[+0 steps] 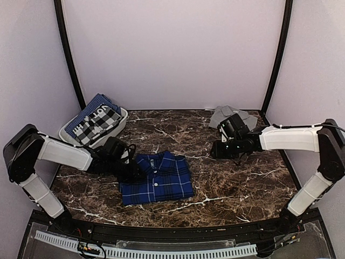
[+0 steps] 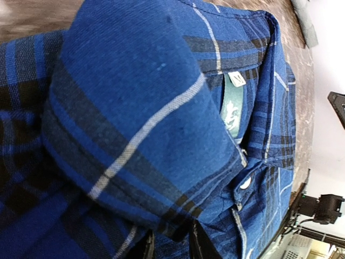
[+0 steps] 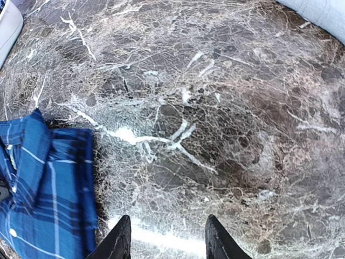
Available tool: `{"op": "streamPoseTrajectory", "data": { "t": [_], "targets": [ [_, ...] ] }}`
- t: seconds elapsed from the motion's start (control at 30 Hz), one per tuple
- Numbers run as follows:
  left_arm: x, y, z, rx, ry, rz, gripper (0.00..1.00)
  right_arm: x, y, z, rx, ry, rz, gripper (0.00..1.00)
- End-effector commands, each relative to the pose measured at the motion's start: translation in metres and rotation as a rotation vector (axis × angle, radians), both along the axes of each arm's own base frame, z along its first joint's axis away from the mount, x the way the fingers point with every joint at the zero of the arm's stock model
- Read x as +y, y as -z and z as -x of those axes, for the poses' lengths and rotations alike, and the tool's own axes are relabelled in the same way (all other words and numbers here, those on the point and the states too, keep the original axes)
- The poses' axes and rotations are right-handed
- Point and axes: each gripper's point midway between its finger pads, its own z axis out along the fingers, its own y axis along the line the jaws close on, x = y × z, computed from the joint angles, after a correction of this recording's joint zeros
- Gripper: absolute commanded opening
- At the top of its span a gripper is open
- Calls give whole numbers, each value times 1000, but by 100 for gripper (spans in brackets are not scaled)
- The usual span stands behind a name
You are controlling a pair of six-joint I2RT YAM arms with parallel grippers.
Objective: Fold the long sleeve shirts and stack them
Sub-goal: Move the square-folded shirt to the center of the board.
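The pale bin point(image 1: 123, 115) at the back left of the table held two folded cloths, a blue gingham cloth point(image 1: 96, 106) and, over it, a black-and-white checked cloth point(image 1: 99, 123) with white lettering. You could see nothing else in it. The table point(image 1: 242, 183) was dark brown marble with white veins. The plaid shirt point(image 1: 156, 178), royal blue and black, lay folded near its middle with the collar towards the back and white buttons down the front. The grey shirt point(image 1: 223, 114) lay folded at the back right, well apart from the plaid one. Your left gripper point(image 1: 132, 168) sat at the plaid shirt's left edge by the collar. In the left wrist view its fingers point(image 2: 146, 248) stood narrow, with a fold of plaid cloth between them and the collar bunched close before the lens. A green label point(image 2: 232, 110) and one button point(image 2: 245, 183) showed there. Your right gripper point(image 1: 218, 149) hung above bare marble between the two shirts. Its fingers point(image 3: 121, 240) stood apart with nothing between them. Pale walls point(image 1: 172, 54) closed the cell on three sides, with black poles point(image 1: 67, 54) rising at the back corners. A white slotted duct point(image 1: 161, 251) ran along the near edge.
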Motion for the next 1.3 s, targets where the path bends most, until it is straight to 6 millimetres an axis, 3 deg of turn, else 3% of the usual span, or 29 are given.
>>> {"op": "streamPoseTrajectory", "data": {
  "t": [0.0, 0.07, 0.2, 0.37, 0.6, 0.8, 1.03, 1.27],
  "targets": [
    [68, 31, 26, 83, 9, -200, 21, 7, -4, -16, -27, -3, -6, 44],
    [78, 27, 22, 73, 13, -221, 21, 10, -2, -19, -24, -5, -12, 44],
    [79, 9, 7, 29, 34, -224, 22, 13, -2, -27, -26, -2, -11, 44],
    [61, -40, -11, -67, 93, -165, 28, 2, -6, -43, -38, 29, 13, 47],
    [38, -128, -25, -255, 131, -65, 43, -33, -22, -102, -104, 154, 136, 51],
    [16, -174, -23, -363, 154, 31, 53, -54, -28, -158, -136, 241, 228, 51],
    [6, -182, -15, -380, 198, 57, 54, -58, -20, -216, -144, 273, 322, 51],
    [9, -178, -7, -380, 209, 67, 54, -82, 4, -246, -103, 302, 337, 51]
  ]
}}
